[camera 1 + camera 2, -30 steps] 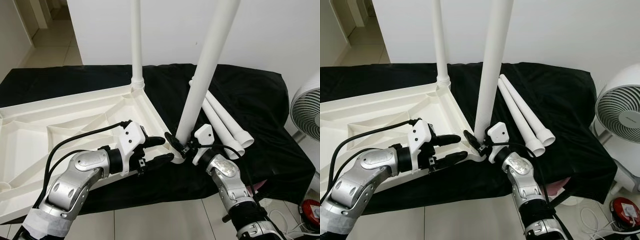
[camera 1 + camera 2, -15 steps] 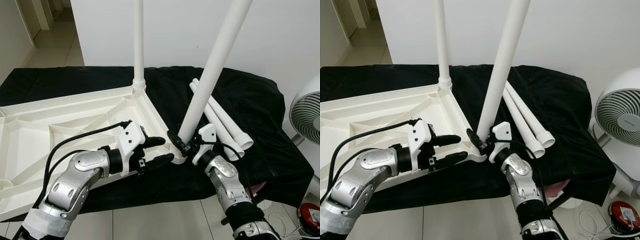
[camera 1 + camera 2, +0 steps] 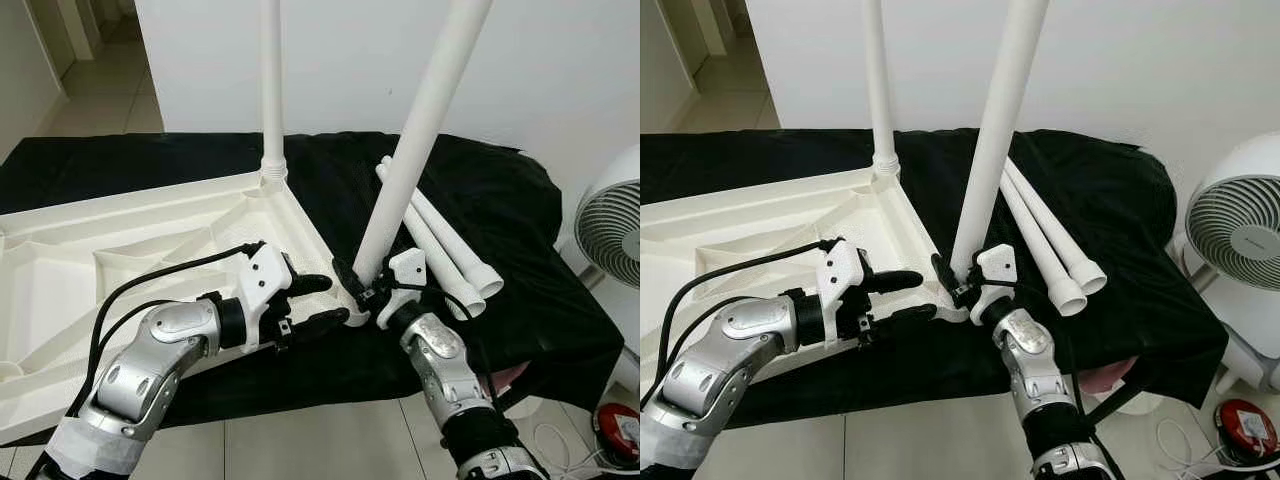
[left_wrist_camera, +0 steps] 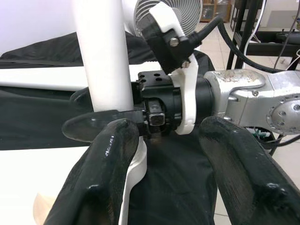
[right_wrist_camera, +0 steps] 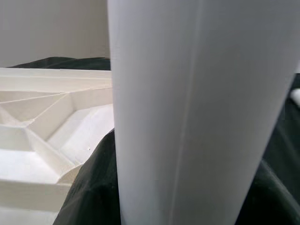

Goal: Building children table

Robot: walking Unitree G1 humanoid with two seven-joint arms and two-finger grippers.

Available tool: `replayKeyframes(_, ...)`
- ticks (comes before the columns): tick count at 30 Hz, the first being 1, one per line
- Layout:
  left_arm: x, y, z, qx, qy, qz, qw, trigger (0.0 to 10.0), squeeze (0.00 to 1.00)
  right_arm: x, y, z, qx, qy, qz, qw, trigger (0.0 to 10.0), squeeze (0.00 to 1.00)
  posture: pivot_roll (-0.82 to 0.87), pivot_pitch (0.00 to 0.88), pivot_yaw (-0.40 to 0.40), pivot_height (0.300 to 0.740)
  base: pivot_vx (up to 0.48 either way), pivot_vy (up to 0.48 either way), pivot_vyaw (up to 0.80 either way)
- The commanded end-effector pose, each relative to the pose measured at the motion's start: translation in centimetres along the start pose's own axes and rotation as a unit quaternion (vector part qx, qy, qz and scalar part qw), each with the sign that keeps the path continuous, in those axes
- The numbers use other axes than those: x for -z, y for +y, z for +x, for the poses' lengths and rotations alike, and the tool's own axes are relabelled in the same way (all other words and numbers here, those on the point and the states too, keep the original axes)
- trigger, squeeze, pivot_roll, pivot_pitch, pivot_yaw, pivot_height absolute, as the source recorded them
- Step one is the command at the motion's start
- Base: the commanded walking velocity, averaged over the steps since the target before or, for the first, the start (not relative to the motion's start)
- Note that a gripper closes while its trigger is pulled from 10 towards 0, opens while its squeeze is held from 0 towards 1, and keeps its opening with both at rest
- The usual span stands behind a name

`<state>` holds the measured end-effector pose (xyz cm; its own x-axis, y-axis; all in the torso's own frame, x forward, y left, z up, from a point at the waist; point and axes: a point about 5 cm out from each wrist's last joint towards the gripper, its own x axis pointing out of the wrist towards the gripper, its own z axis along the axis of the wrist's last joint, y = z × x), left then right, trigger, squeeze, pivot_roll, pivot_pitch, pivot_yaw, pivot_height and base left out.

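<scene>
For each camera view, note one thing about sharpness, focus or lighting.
Left eye view: evenly lit and sharp; the white tabletop reads clearly against the black cloth. Left wrist view: the left gripper's fingers loom large and soft, while the right gripper behind is crisp. Right wrist view: the held leg is so close it looks featureless.

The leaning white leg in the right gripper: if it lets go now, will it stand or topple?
Likely topple: the leg tilts, long and top-heavy above the right gripper. Probably stiff, light plastic. Round, so apt to roll on the black cloth.
</scene>
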<state>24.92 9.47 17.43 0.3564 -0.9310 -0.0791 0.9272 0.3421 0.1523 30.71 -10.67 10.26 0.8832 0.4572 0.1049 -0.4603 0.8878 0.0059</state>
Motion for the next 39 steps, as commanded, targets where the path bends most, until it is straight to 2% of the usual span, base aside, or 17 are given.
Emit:
replayKeyframes(1,-0.1,-0.3,0.1,0.01,0.001,0.001,1.0,10.0,0.0,4.2,-0.7,-2.1,0.058,0.113,0.026,0.992,10.0,0.0,-0.01,0.0,-0.023,0.74,0.0,0.0,0.0)
replayKeyframes(6,-0.1,-0.3,0.3,0.009,-0.002,0.0,1.0,10.0,0.0,3.7,-0.6,-1.2,0.146,0.104,0.03,0.983,10.0,0.0,-0.02,0.0,-0.029,0.74,0.0,0.0,0.0)
replayKeyframes(10,-0.1,-0.3,0.4,0.008,-0.003,0.0,1.0,10.0,0.0,3.8,-0.8,-0.8,0.185,0.108,0.036,0.976,10.0,0.0,-0.02,0.0,-0.032,0.74,0.0,0.0,0.0)
replayKeyframes(12,-0.1,-0.3,0.4,0.008,-0.003,0.0,1.0,10.0,0.0,3.8,-0.8,-0.8,0.185,0.108,0.036,0.976,10.0,0.0,-0.02,0.0,-0.032,0.74,0.0,0.0,0.0)
replayKeyframes(14,-0.1,-0.3,0.5,0.007,-0.006,0.0,1.0,10.0,0.0,3.8,-1.1,-0.4,0.223,0.111,0.043,0.967,10.0,0.0,-0.02,0.0,-0.037,0.74,0.0,0.0,0.0)
replayKeyframes(17,-0.1,-0.3,0.5,0.007,-0.006,0.0,1.0,10.0,0.0,3.8,-1.3,-0.2,0.238,0.112,0.046,0.964,10.0,0.0,-0.02,0.0,-0.038,0.74,0.0,0.0,0.0)
replayKeyframes(18,-0.2,-0.2,0.5,0.006,-0.006,0.001,1.0,10.0,0.0,3.7,-1.7,0.0,0.274,0.11,0.042,0.955,10.0,0.0,-0.01,0.0,-0.042,0.74,0.0,0.0,0.0)
replayKeyframes(26,-0.2,-0.2,0.5,0.003,-0.006,0.002,1.0,10.0,0.0,3.8,-2.4,0.0,0.33,0.116,0.045,0.936,10.0,0.0,0.0,0.0,-0.047,0.74,0.0,0.0,0.0)
replayKeyframes(30,-0.2,-0.2,0.5,0.002,-0.006,0.001,1.0,10.0,0.0,3.8,-2.5,-0.1,0.339,0.117,0.048,0.932,10.0,0.0,0.0,0.0,-0.048,0.74,0.0,0.0,0.0)
replayKeyframes(33,-0.2,-0.2,0.5,0.001,-0.007,0.001,1.0,10.0,0.0,3.8,-3.2,-0.4,0.369,0.112,0.054,0.921,10.0,0.0,0.0,0.0,-0.048,0.74,0.0,0.0,0.0)
replayKeyframes(35,-0.2,-0.3,0.6,0.003,-0.008,0.001,1.0,10.0,0.0,3.9,-3.9,-0.7,0.396,0.108,0.093,0.907,10.0,0.0,-0.01,0.0,-0.044,0.74,0.0,0.0,0.0)
replayKeyframes(36,-0.2,-0.3,0.6,0.003,-0.008,0.001,1.0,10.0,0.0,3.9,-3.9,-0.7,0.396,0.108,0.093,0.907,10.0,0.0,-0.01,0.0,-0.044,0.74,0.0,0.0,0.0)
replayKeyframes(38,-0.2,-0.2,0.7,0.005,-0.008,0.002,1.0,10.0,0.0,3.7,-4.0,-0.4,0.395,0.09,0.138,0.904,10.0,0.0,-0.01,0.0,-0.042,0.74,0.0,0.0,0.0)
replayKeyframes(39,-0.2,-0.2,0.7,0.005,-0.008,0.002,1.0,10.0,0.0,3.7,-4.0,-0.4,0.395,0.09,0.138,0.904,10.0,0.0,-0.01,0.0,-0.042,0.74,0.0,0.0,0.0)
